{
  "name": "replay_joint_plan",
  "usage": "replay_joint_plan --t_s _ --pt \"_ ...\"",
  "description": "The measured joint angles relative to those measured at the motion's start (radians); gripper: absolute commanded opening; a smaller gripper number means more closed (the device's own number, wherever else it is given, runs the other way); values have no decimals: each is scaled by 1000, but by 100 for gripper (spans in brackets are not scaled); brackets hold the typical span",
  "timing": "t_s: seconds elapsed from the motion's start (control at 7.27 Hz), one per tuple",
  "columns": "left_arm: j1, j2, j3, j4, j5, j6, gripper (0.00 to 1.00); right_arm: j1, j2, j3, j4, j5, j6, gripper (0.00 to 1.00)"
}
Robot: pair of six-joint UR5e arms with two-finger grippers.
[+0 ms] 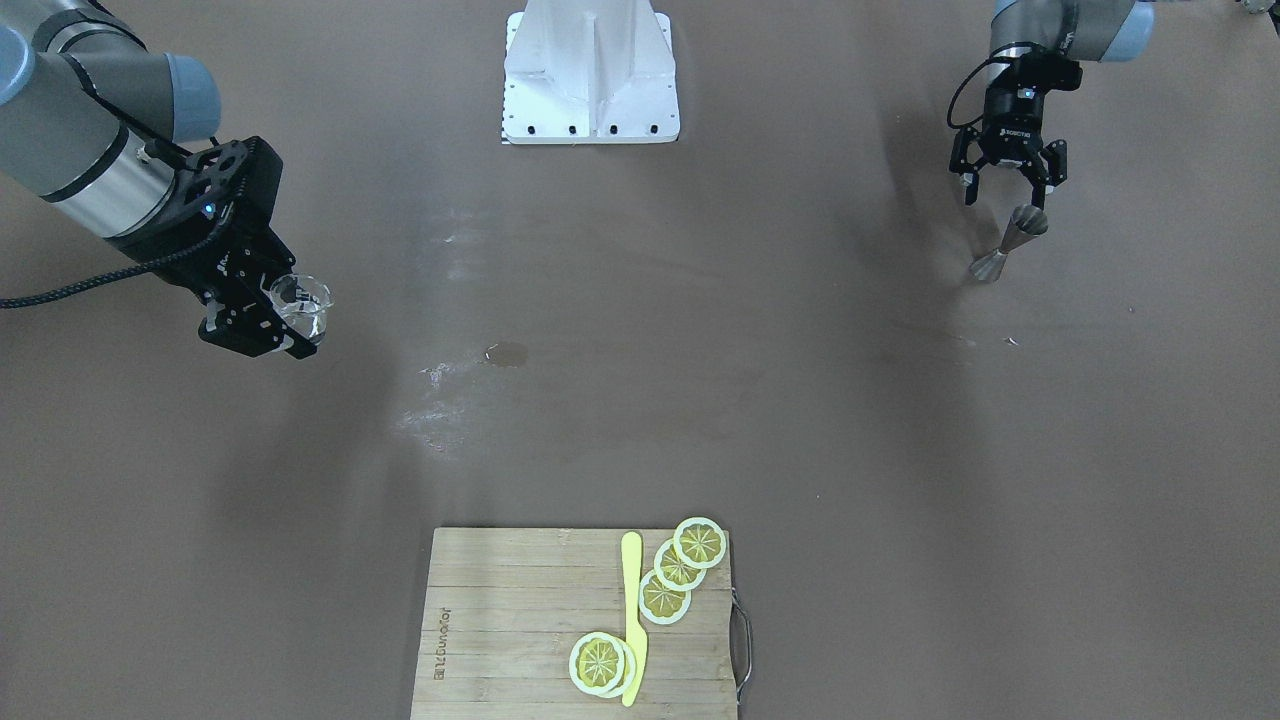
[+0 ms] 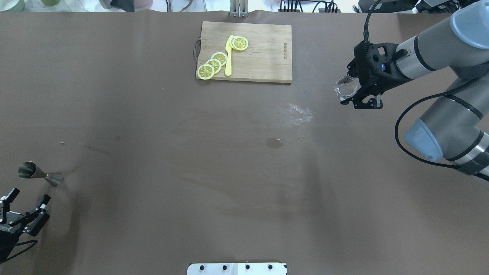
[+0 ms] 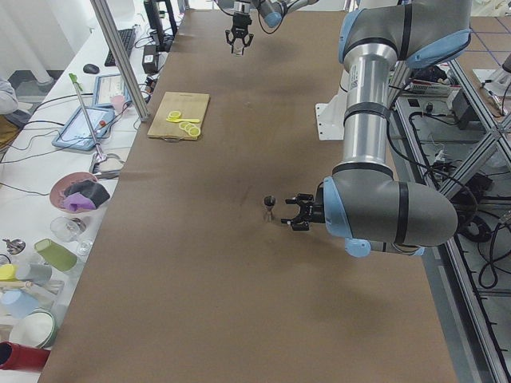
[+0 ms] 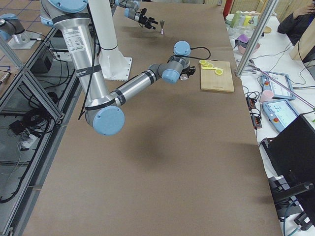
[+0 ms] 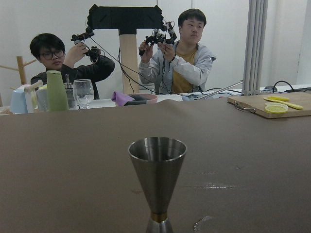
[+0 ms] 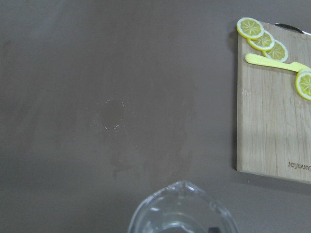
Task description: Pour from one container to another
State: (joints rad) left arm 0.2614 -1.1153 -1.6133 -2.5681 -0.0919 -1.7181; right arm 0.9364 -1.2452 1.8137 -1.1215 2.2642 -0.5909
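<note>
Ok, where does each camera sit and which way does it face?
Front-facing: across the table, facing the robot's base; left gripper and right gripper show.
Overhead: behind the robot, looking forward and down; both grippers.
Exterior left: table's left end; left arm near.
Exterior right: table's right end; right arm near.
Left wrist: low, level, facing the jigger.
Right wrist: looking down past the tumbler's rim.
Shared: front-facing and overhead both show the cutting board.

Brown table (image 2: 153,114) — white wall (image 5: 39,19)
</note>
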Motion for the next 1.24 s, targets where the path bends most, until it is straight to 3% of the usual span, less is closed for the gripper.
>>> replay_joint_plan --t_s 0.55,0.96,1.24 --pt "-106 -56 -1 84 -52 3 93 1 54 1 -121 21 27 0" --pt "-167 -94 -2 121 -84 3 69 -1 65 2 -124 48 77 0" --pt "-185 -102 -3 130 -101 3 38 -1 60 12 -123 64 88 0"
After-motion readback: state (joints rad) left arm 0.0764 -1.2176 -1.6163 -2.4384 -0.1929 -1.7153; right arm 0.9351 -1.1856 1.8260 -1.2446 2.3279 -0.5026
